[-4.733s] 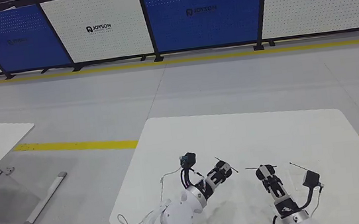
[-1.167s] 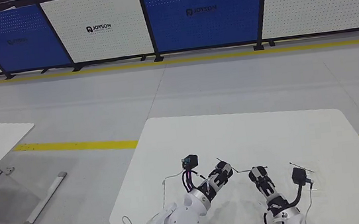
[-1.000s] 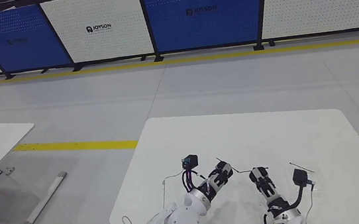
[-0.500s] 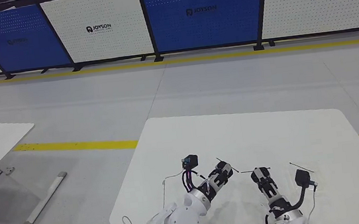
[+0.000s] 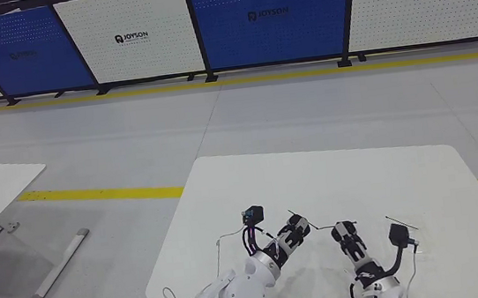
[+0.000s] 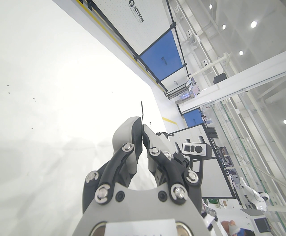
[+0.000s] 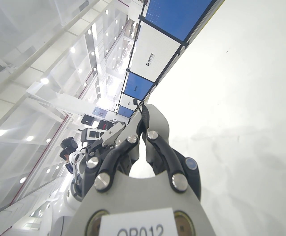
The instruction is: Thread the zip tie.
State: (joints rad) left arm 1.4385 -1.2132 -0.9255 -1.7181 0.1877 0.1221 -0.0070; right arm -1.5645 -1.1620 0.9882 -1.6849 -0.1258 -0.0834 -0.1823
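Observation:
The zip ties are two thin black strips, their ends close together in the short gap between the two grippers, low over the near part of the white table (image 5: 331, 174). My left gripper (image 6: 142, 124) is shut on one, and the slim tail (image 6: 141, 109) sticks out past its fingertips. My right gripper (image 7: 142, 111) is shut on the other, with the small black head (image 7: 135, 102) poking out beyond its pads. In the top view the left gripper (image 5: 297, 224) and right gripper (image 5: 343, 228) sit close together, tips toward each other.
A third thin black strip (image 5: 400, 218) lies on the table to the right of the right arm. The table's front edge (image 5: 162, 295) runs close to both arms. Blue and white partition panels (image 5: 268, 12) stand far behind, across the floor.
Since the oldest frame the right gripper has shifted left, closing the gap to the left gripper. Over the last second both have stayed almost still.

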